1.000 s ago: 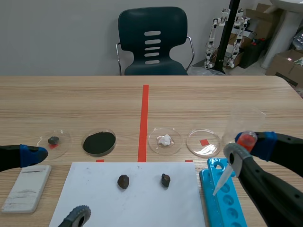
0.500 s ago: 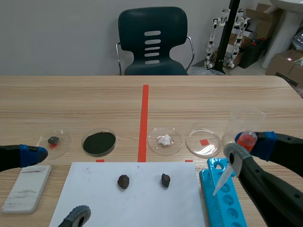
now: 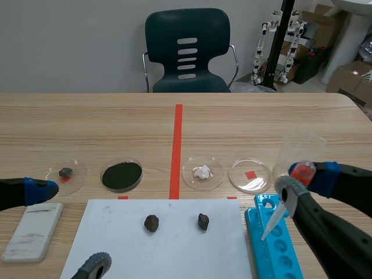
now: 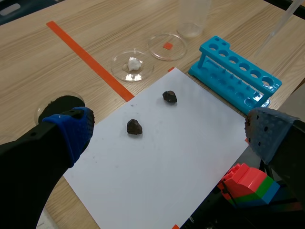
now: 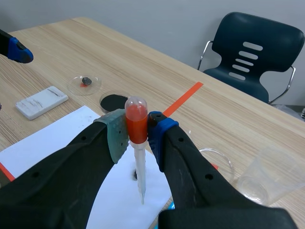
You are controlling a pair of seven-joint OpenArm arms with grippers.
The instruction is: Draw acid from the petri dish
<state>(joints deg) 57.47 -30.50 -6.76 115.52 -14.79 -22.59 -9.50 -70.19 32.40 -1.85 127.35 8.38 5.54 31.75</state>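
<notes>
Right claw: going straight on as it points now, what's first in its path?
Probably the clear petri dish just ahead of the right claw, which is shut on the pipette. Height is unclear; it may pass over the rim.

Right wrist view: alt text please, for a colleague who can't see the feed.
The right gripper is shut on a red-bulbed pipette, held upright with its tip pointing down. Around it on the wooden table are white paper, a clear petri dish and a clear plastic cup.
</notes>
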